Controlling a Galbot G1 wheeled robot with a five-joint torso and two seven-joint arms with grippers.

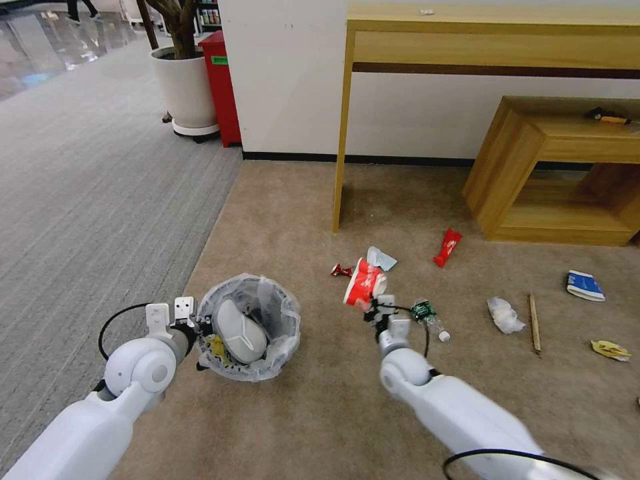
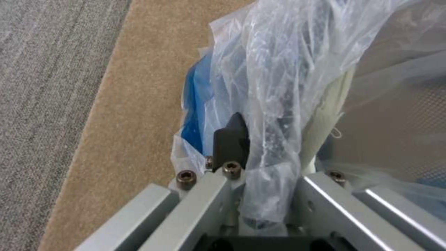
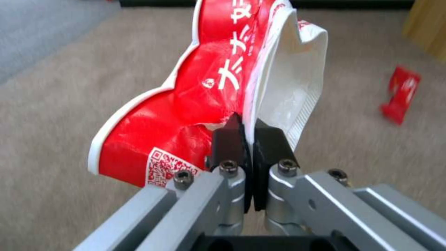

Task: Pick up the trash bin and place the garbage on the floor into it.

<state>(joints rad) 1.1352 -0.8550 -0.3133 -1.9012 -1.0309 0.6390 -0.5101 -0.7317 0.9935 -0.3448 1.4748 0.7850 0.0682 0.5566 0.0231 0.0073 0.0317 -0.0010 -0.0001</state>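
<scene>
The trash bin (image 1: pixel 248 328), black with a crinkled white bag, stands low on the left of the beige floor (image 1: pixel 320 400). A white slipper (image 1: pixel 239 335) lies inside it. My left gripper (image 1: pixel 199 327) is shut on its rim; in the left wrist view one dark finger (image 2: pixel 231 139) presses the bag (image 2: pixel 278 87) beside a blue edge. My right gripper (image 1: pixel 373 308) is shut on the edge of a crushed red-white cup (image 1: pixel 363 283) (image 3: pixel 186 104), held above the carpet right of the bin. More garbage lies around: a green-label bottle (image 1: pixel 428 315), red wrappers (image 1: pixel 447 247) (image 1: pixel 341 270), paper wad (image 1: pixel 505 315), stick (image 1: pixel 534 323), carton (image 1: pixel 585 285), yellow wrapper (image 1: pixel 610 349).
A wooden desk leg (image 1: pixel 343 133) and a low wooden shelf (image 1: pixel 533 167) stand behind the litter by the white wall. A white plant pot (image 1: pixel 185 90) and a red box (image 1: pixel 221 87) are at the back left. Grey striped carpet (image 1: pixel 87 187) runs along the left.
</scene>
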